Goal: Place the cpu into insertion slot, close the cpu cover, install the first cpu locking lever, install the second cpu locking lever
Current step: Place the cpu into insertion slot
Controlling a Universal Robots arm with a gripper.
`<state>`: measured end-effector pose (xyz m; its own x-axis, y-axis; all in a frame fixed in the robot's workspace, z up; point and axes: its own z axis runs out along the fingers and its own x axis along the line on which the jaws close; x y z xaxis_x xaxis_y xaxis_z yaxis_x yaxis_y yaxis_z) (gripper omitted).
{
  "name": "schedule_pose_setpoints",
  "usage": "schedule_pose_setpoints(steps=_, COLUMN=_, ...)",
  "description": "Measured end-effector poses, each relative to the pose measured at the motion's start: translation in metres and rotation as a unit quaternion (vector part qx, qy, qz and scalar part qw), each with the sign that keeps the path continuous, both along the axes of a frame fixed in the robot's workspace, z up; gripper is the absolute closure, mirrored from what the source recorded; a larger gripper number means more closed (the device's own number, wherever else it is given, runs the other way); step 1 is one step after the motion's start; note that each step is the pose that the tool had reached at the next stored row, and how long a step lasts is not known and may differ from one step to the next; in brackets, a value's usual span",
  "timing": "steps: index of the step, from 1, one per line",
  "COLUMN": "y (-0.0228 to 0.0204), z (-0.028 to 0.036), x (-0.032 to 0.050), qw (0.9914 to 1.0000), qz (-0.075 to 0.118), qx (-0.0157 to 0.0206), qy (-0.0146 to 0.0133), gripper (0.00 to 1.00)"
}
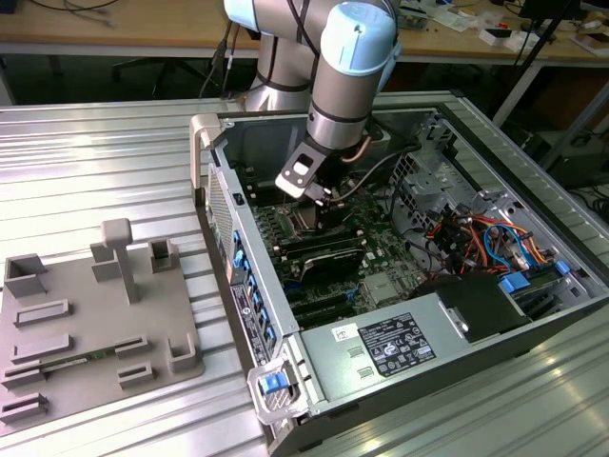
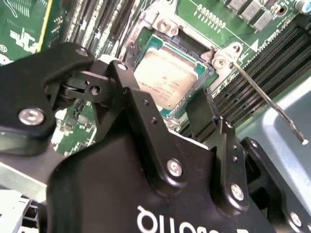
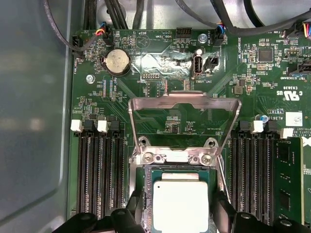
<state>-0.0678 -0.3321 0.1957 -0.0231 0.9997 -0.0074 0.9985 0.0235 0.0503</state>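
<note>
The small silver-topped square cpu (image 3: pixel 181 199), in the silver-rimmed insertion slot (image 3: pixel 172 157), is likely light, stiff, fragile: take its green edges. The black gripper (image 3: pixel 180 209) does not clamp it.

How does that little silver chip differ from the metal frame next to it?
The cpu is a solid silver plate; the cpu cover is an open frame showing the green circuit board through it. The cpu lies flat in the insertion slot; the cpu cover is swung open on its hinge. Both are silvery metal and roughly square.
</note>
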Motion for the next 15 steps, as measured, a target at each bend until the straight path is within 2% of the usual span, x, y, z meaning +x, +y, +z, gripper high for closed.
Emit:
schedule_pose_setpoints(steps=5, y=0.004, z=0.0, x=0.0, qw=0.99999, qz=-0.003, qx=0.0001, qy=0.0, gripper=0.32)
schedule_pose_setpoints(steps=8, y=0.0039, z=-0.0001, x=0.0002, qw=1.0, qz=-0.002, qx=0.0001, qy=0.0, gripper=0.32)
schedule_pose_setpoints(steps=11, y=0.0023, z=-0.0001, x=0.0002, qw=0.99996, qz=0.009, qx=0.0001, qy=0.0, gripper=0.32)
schedule_pose_setpoints(steps=15, y=0.002, z=0.0003, x=0.0002, qw=0.99996, qz=0.008, qx=-0.0004, qy=0.0003, gripper=0.34)
